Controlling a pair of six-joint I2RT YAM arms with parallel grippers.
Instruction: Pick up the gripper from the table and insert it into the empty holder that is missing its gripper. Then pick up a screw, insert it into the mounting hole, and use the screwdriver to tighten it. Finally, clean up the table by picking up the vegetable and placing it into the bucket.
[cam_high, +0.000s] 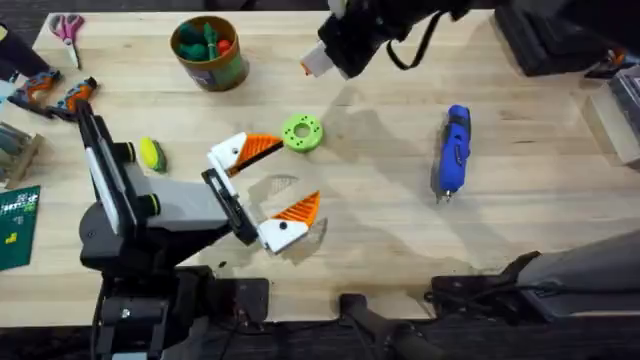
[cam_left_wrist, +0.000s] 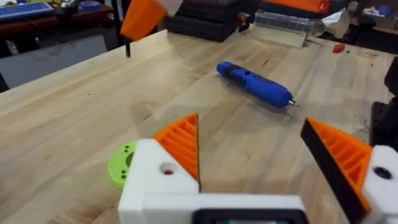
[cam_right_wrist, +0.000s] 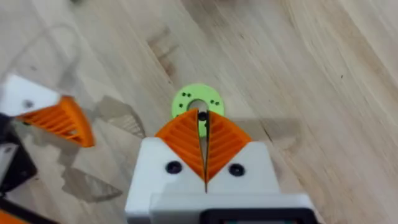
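Screwdriver, blue and pen-shaped, lies flat on the wooden table to the right of centre, its thin metal tip pointing toward the robot's side. In the left wrist view the screwdriver lies well beyond the fingers, touching nothing.

The left gripper sits low over the middle of the table with its jaws spread wide and nothing between them. Both of its white fingers carry an orange ribbed pad. The green disc lies flat on the table just beyond the tip of the farther finger; whether they touch, I cannot tell. In the left wrist view the green disc peeks out from behind the white finger base.

The right gripper hangs high over the far middle of the table, dark and blurred. In its own wrist view the right gripper has its 2 orange pads pressed together, with a small dark screw held between their tips, directly above the green disc.

The vegetable, yellow-green and oval, lies on the table beside the left arm, on its far left side. The bucket stands upright near the far left edge, with colourful toy pieces inside. Pink-handled scissors and orange-handled pliers lie toward the far left corner.
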